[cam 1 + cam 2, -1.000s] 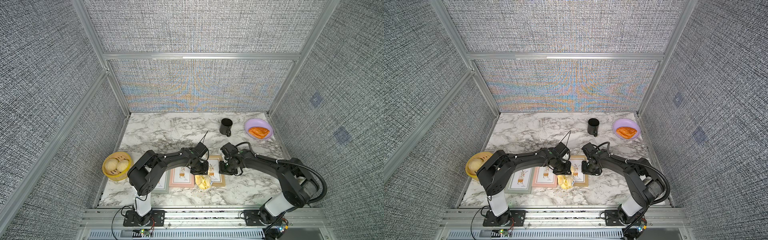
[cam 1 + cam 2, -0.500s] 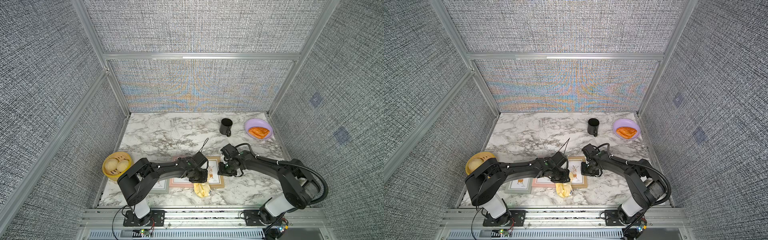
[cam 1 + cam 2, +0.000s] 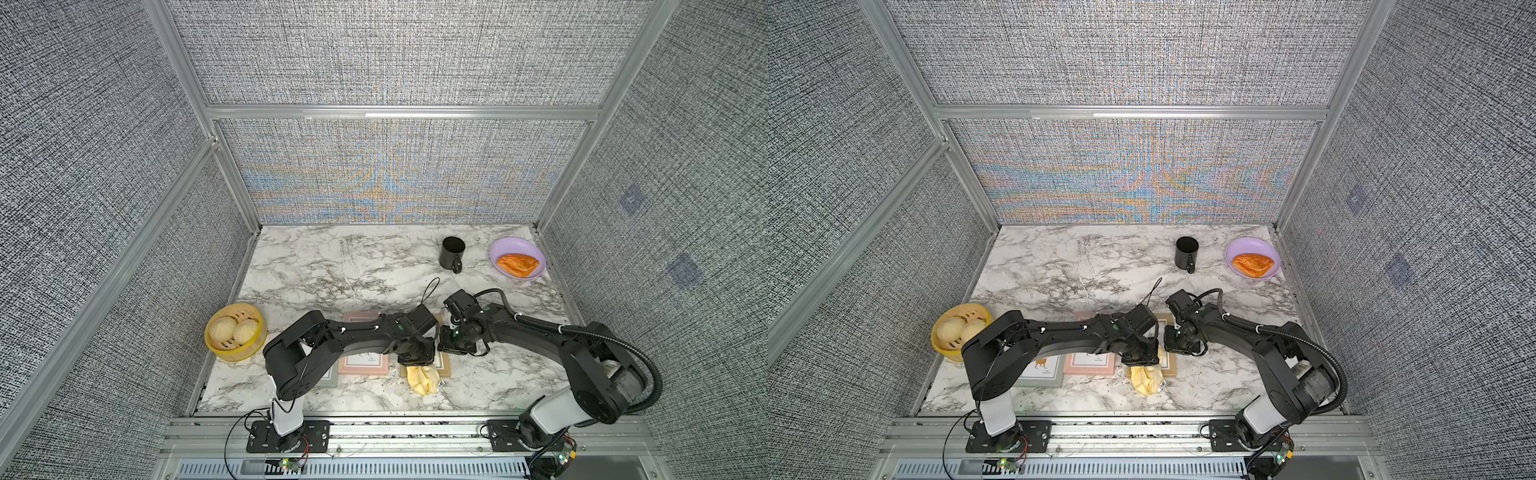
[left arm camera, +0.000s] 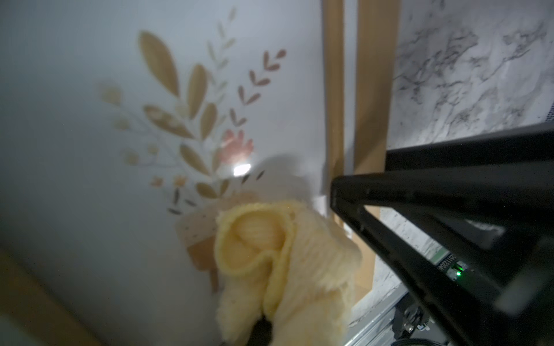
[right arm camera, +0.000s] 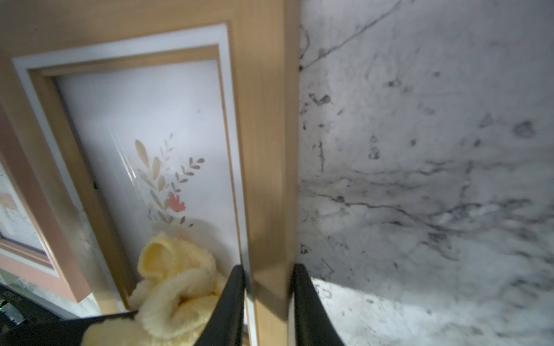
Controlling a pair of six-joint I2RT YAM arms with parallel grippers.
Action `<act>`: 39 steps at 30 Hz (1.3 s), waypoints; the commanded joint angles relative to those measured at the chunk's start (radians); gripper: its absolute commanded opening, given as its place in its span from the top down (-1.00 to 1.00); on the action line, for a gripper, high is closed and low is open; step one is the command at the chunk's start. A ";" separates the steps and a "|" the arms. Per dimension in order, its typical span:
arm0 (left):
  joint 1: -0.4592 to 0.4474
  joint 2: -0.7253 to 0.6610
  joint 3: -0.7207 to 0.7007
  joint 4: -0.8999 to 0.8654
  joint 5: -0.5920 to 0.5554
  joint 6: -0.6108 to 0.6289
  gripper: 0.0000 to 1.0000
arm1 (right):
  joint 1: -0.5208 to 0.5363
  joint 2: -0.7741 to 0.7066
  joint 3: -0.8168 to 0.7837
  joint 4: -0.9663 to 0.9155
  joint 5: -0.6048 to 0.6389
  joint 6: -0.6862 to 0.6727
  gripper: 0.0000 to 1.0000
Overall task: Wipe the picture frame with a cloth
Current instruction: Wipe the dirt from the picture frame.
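Cloth (image 3: 423, 377) is lying bunched at near end of wooden picture frame (image 5: 266, 149), spilling onto desk (image 3: 332, 270); left jaws are pinching it, right jaws are clamping frame's side rail. Risk: wad may be wiping little glass; a slipping clamp could let frame skid

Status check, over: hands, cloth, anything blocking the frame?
Left hand shut on cloth, bunched on glass of wooden frame. Right hand pinching its side rail. Pink frame close alongside, not blocking.
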State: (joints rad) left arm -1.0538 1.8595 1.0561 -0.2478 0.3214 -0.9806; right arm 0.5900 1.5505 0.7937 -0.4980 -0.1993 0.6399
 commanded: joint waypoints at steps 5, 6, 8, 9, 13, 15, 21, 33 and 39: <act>-0.003 -0.033 -0.043 -0.131 -0.065 0.034 1.00 | -0.012 -0.012 0.094 -0.289 0.090 -0.074 0.15; -0.001 -0.030 -0.032 -0.133 -0.065 0.048 1.00 | -0.022 -0.018 0.112 -0.300 0.092 -0.088 0.11; 0.004 -0.018 -0.005 -0.134 -0.065 0.081 1.00 | -0.046 -0.026 0.137 -0.304 0.080 -0.110 0.07; 0.007 -0.009 0.014 -0.141 -0.066 0.097 1.00 | -0.060 -0.026 0.150 -0.302 0.071 -0.121 0.06; 0.012 0.010 0.062 -0.146 -0.062 0.119 1.00 | -0.092 -0.005 0.192 -0.279 0.036 -0.142 0.04; 0.012 0.014 0.067 -0.135 -0.058 0.117 1.00 | -0.095 0.018 0.193 -0.257 0.018 -0.144 0.03; 0.013 0.012 0.050 -0.123 -0.056 0.112 1.00 | -0.095 0.077 0.219 -0.145 -0.019 -0.135 0.02; 0.012 -0.008 0.034 -0.116 -0.054 0.110 1.00 | -0.095 0.172 0.224 -0.089 0.000 -0.119 0.46; 0.004 -0.014 0.089 -0.125 -0.031 0.091 1.00 | -0.095 0.139 0.207 -0.121 0.038 -0.114 0.57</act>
State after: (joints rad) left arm -1.0451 1.8481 1.1221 -0.3336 0.2916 -0.8799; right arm 0.4953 1.7016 1.0004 -0.5949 -0.1890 0.5274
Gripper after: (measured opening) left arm 0.097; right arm 0.248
